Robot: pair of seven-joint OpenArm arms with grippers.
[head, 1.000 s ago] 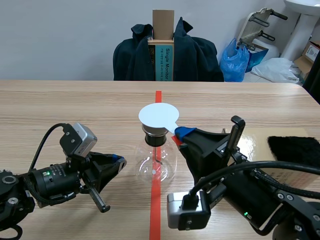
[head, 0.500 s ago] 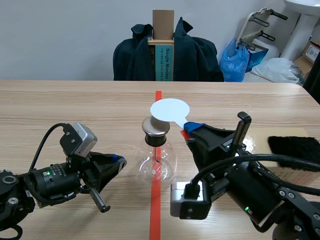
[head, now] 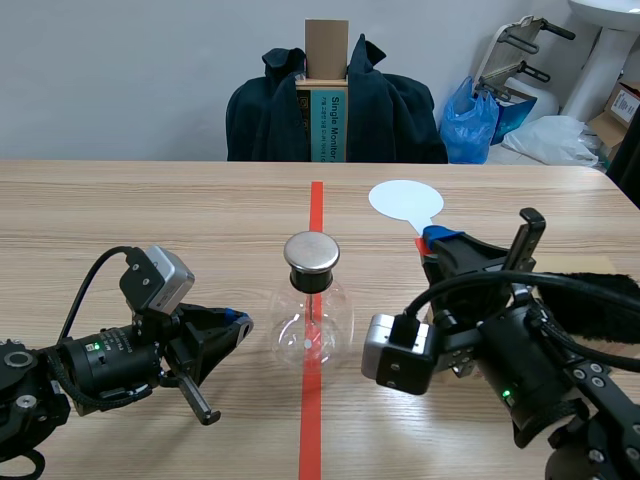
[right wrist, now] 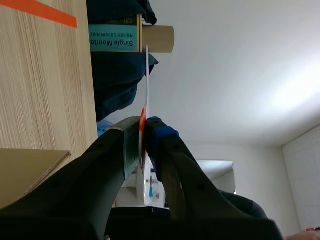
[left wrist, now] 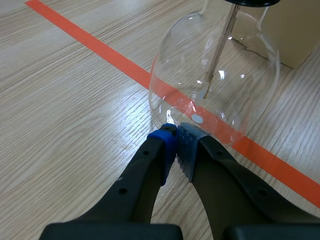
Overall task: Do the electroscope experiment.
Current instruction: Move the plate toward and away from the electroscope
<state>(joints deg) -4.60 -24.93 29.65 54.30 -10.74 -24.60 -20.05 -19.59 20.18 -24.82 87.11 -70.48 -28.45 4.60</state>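
Observation:
The electroscope is a round glass flask with a metal cap and a thin rod inside, standing on the red tape line at the table's middle. In the left wrist view the flask is just ahead of my left gripper, whose fingers meet, shut on nothing. My left gripper lies low on the table, left of the flask. My right gripper holds a white disc paddle up in the air, right of the flask. Edge-on, the paddle is pinched between its fingers.
A black cloth lies on a cardboard sheet at the right side of the table. Across the table stands a chair draped with a dark jacket and a box. Bags sit on the floor behind.
My right gripper has carried the white paddle from over the flask's cap to the right and farther away, uncovering the cap. The left arm has stayed still.

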